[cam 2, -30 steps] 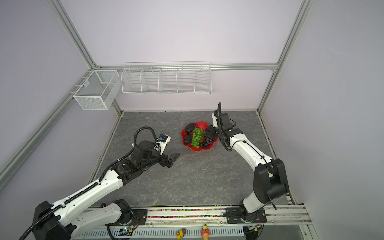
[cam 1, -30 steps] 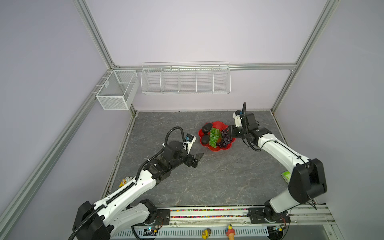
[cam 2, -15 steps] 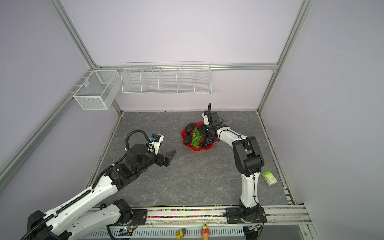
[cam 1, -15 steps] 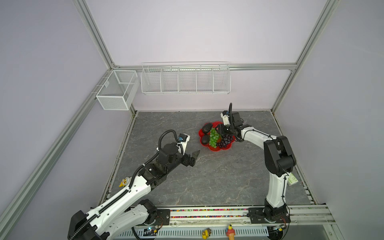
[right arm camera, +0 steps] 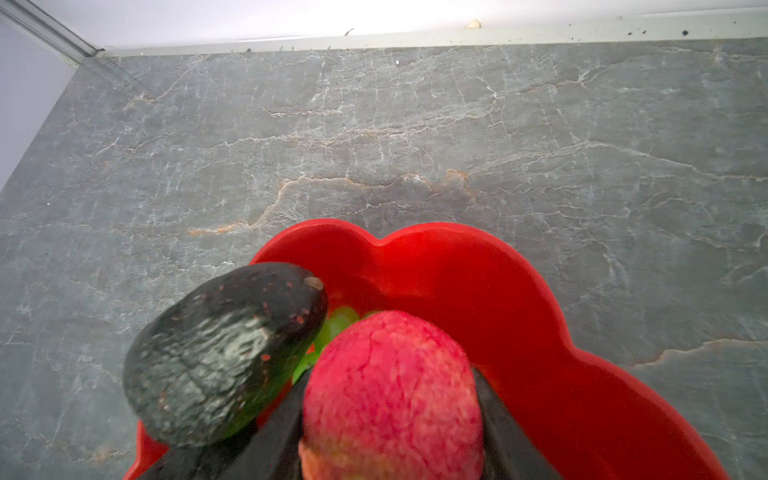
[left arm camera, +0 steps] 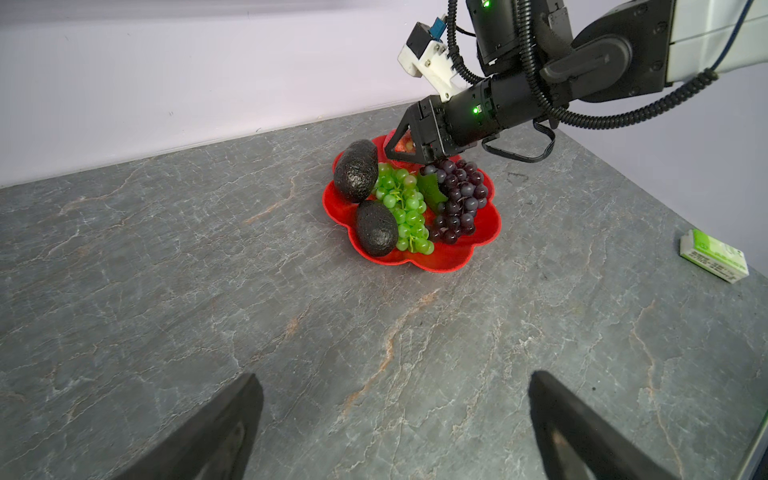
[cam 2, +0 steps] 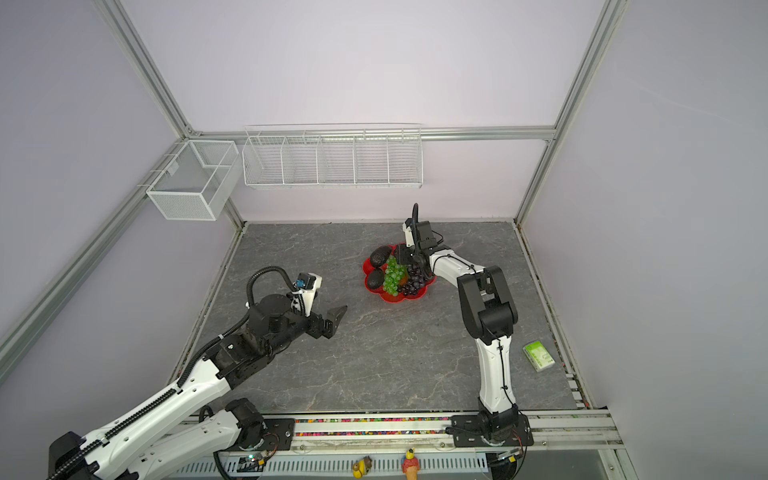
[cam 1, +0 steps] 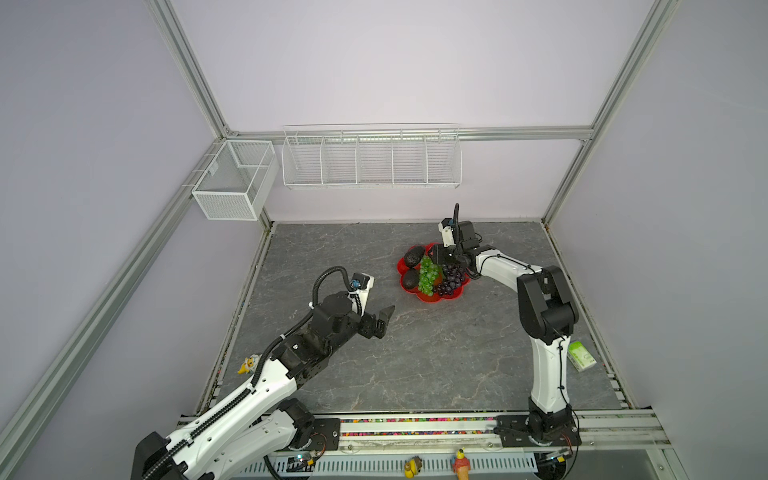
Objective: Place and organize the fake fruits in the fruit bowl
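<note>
The red scalloped fruit bowl (cam 1: pixel 432 298) (cam 2: pixel 392 298) (left arm camera: pixel 440 257) sits near the back wall. In it lie two blackish avocados (cam 1: pixel 414 256) (cam 1: pixel 410 278) (left arm camera: pixel 356 170), a green grape bunch (cam 1: pixel 429 275) (left arm camera: pixel 405 208) and a purple grape bunch (cam 1: pixel 452 279) (left arm camera: pixel 459 199). My right gripper (cam 1: pixel 437 251) (cam 2: pixel 401 253) (left arm camera: pixel 395 145) (right arm camera: pixel 390 415) hovers over the bowl's far part, shut on a red apple (right arm camera: pixel 392 395) (left arm camera: pixel 405 144), beside the far avocado (right arm camera: pixel 224 353). My left gripper (cam 1: pixel 384 318) (cam 2: pixel 334 318) (left arm camera: pixel 392 376) stands open and empty over bare table, well short of the bowl.
A small green-and-white box (cam 1: pixel 582 355) (left arm camera: pixel 712 255) lies near the table's right edge. A yellow toy figure (cam 1: pixel 248 365) sits at the left edge. Two white wire baskets (cam 1: pixel 371 160) (cam 1: pixel 235 178) hang on the walls. The back wall is close behind the bowl.
The right gripper has carried the apple leftward over the bowl, its elbow folding inward and uncovering the green box. The left gripper has drawn back slightly, still open.
</note>
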`<action>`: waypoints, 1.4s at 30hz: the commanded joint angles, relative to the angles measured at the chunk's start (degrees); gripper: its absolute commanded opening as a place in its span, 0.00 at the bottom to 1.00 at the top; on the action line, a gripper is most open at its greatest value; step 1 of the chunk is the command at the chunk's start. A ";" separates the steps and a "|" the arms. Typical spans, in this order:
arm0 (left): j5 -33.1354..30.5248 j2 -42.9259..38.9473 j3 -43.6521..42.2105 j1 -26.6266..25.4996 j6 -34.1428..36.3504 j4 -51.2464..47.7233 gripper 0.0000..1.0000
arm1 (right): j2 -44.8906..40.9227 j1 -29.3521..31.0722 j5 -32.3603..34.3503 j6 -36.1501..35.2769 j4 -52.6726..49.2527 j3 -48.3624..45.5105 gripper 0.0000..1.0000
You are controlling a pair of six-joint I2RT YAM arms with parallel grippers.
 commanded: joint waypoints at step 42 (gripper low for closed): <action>-41.97 1.56 -12.30 19.42 1.34 19.50 0.99 | -61.36 -6.95 26.99 -14.48 13.69 -51.02 0.89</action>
